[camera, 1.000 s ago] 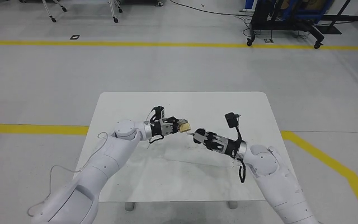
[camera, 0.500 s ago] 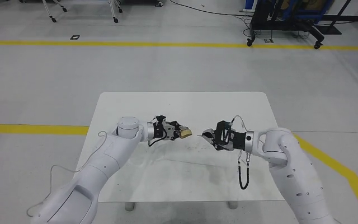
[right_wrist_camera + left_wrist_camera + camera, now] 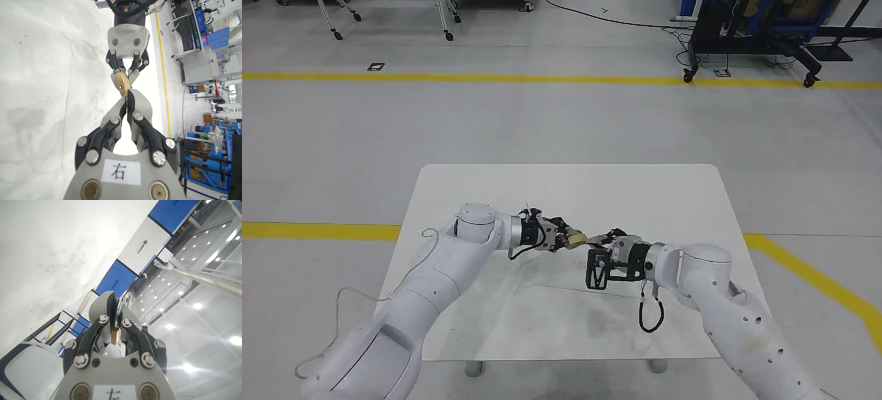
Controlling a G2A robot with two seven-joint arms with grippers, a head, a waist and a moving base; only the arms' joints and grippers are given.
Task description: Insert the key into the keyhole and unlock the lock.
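A brass padlock (image 3: 573, 238) is held above the table's middle, with my left gripper (image 3: 560, 235) shut on it. In the right wrist view the padlock (image 3: 122, 85) points its keyhole (image 3: 121, 86) at the camera, and the left gripper (image 3: 122, 76) clamps its far end. My right gripper (image 3: 127, 95) is shut, its tips touching the padlock's near end just beside the keyhole. The key is almost wholly hidden between its pads. In the left wrist view the brass body (image 3: 114, 335) sits between the fingers (image 3: 100, 306), with a silvery metal piece (image 3: 120, 306) at the tips.
Both grippers meet over the white table (image 3: 662, 190), well inside its edges. A black cable loop (image 3: 647, 315) hangs under the right forearm. Grey floor with yellow lines surrounds the table; carts and racks stand far behind.
The right gripper has swung leftward and turned, closing the gap until its tips meet the padlock. The left gripper with the padlock has barely shifted.
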